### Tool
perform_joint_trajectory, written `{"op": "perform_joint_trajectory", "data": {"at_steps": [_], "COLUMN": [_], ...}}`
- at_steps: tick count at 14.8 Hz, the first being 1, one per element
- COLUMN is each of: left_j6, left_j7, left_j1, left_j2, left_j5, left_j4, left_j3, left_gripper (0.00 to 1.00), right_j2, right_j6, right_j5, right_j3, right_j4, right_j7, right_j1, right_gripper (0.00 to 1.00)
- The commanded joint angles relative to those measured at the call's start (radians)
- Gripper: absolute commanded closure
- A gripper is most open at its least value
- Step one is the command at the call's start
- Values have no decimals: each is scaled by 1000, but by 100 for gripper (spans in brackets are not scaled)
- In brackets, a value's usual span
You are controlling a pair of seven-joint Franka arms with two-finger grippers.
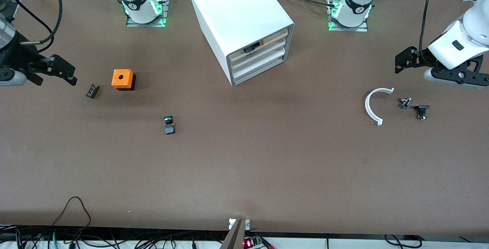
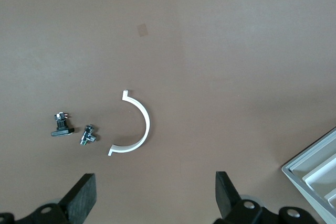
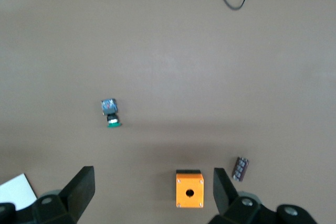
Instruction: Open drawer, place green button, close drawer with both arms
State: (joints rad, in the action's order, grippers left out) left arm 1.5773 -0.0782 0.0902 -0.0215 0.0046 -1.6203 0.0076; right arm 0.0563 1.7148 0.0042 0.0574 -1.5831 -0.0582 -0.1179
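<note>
The white cabinet (image 1: 237, 16) stands between the arm bases, with its three drawers shut. The middle drawer (image 1: 259, 55) sits below the top one, which shows a black-and-orange item. A corner of the cabinet shows in the left wrist view (image 2: 315, 174). The button (image 1: 168, 124), green cap on a black body, lies on its side on the table, nearer the front camera than the orange box. It also shows in the right wrist view (image 3: 110, 113). My right gripper (image 1: 55, 78) (image 3: 153, 177) is open and empty over the table's right-arm end. My left gripper (image 1: 404, 61) (image 2: 155, 182) is open and empty over the left-arm end.
An orange box with a hole (image 1: 123, 79) (image 3: 189, 190) and a small black part (image 1: 92, 91) (image 3: 241, 168) lie near my right gripper. A white arc piece (image 1: 372, 105) (image 2: 139, 127) and two small dark parts (image 1: 405, 102) (image 1: 421, 110) lie near my left gripper.
</note>
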Motion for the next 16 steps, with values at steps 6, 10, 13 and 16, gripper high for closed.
{"op": "perform_joint_trajectory", "data": {"at_steps": [6, 10, 13, 16], "left_j6": [-160, -316, -391, -393], "left_j7": [8, 6, 2, -67], "left_j1": [-10, -6, -6, 6], "left_j2": [-9, -28, -66, -84], "left_j5": [-124, -268, -405, -497], "left_j4": [31, 30, 17, -19], "left_j3": [-5, -6, -6, -23], "left_gripper": [0, 0, 0, 0], "right_j2": [128, 181, 235, 287], "right_j6": [17, 181, 291, 423], "right_j5": [86, 106, 108, 108], "right_j3": [-11, -46, -88, -111], "right_j4": [-44, -127, -156, -210], "right_j7": [78, 101, 101, 101], "right_j1": [-20, -32, -32, -42], "right_gripper": [0, 0, 0, 0]}}
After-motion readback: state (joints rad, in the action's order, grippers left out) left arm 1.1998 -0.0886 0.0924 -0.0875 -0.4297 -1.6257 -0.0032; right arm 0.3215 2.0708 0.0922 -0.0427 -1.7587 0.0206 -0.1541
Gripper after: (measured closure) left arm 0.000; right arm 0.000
